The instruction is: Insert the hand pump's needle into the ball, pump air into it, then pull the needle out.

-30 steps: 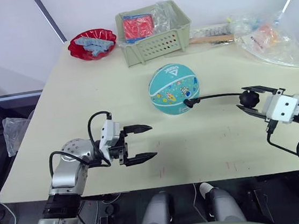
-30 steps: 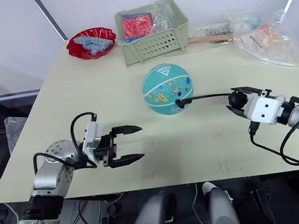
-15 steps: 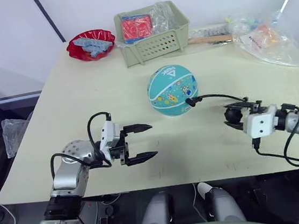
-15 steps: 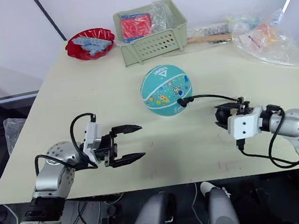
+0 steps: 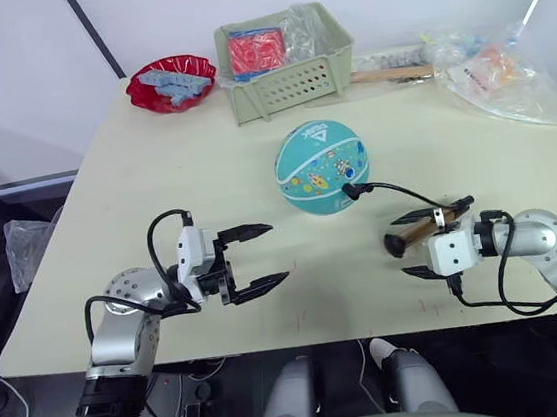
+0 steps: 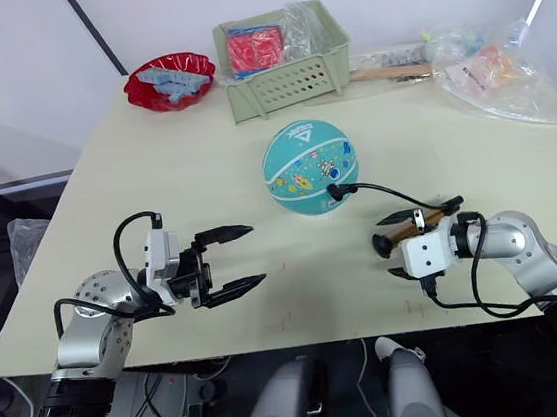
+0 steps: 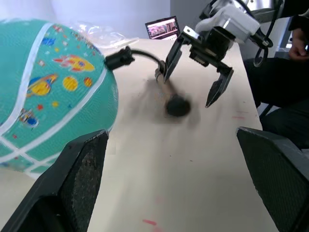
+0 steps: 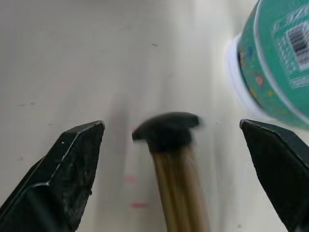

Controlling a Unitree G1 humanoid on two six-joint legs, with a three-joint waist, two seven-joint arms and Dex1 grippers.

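The teal ball rests mid-table. The needle's black fitting sits against the ball's near right side; the pin itself is hidden. A thin black hose arcs from it to the hand pump, whose gold barrel and black T-handle lie between the spread fingers of my right gripper, which is open and not clamping it. My left gripper is open and empty above the table, left of and nearer than the ball.
A green basket with red packets and a red bowl stand at the back. Plastic bags and a wooden-handled brush lie at the back right. A person shows beyond the table's right side.
My right gripper moved left and toward the table's front, then opened; it was shut on the pump's black end. The left gripper stayed open and shifted a little left.
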